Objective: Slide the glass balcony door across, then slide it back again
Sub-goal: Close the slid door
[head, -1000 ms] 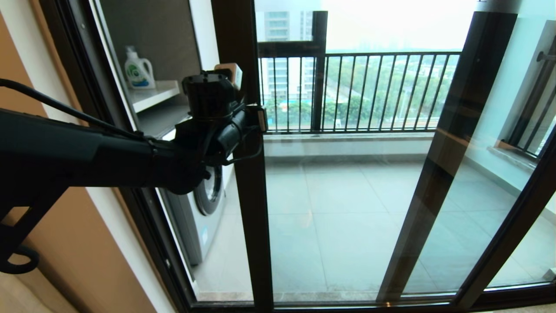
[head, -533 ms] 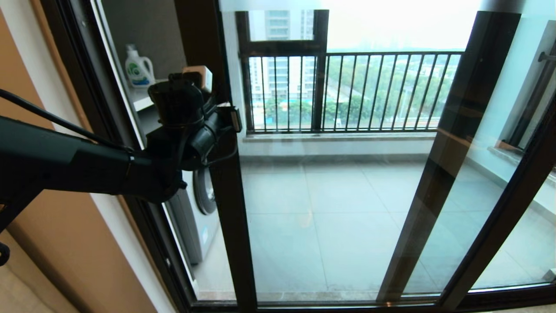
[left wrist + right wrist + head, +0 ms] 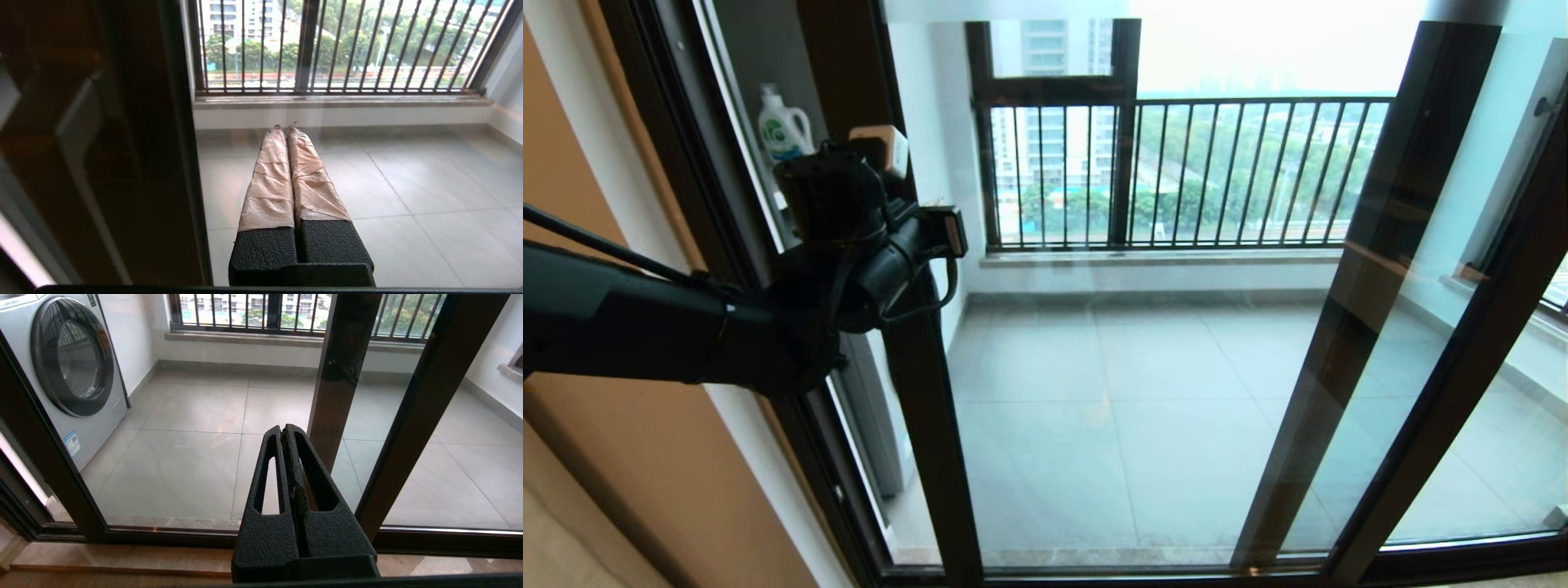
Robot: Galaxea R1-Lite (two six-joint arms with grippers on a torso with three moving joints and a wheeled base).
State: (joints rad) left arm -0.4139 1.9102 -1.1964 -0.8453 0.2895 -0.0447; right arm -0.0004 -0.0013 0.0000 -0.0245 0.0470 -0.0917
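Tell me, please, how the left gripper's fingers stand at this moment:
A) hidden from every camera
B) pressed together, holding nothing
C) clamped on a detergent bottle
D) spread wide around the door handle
B: in the left wrist view the left gripper's tape-wrapped fingers lie flat against each other with nothing between them, pointing at the glass balcony door.

No legible text anywhere. Detergent bottle on the far-left shelf has a green and white label, too small to read. Blue sticker on the washing machine front: print unreadable. No numbers or signs.
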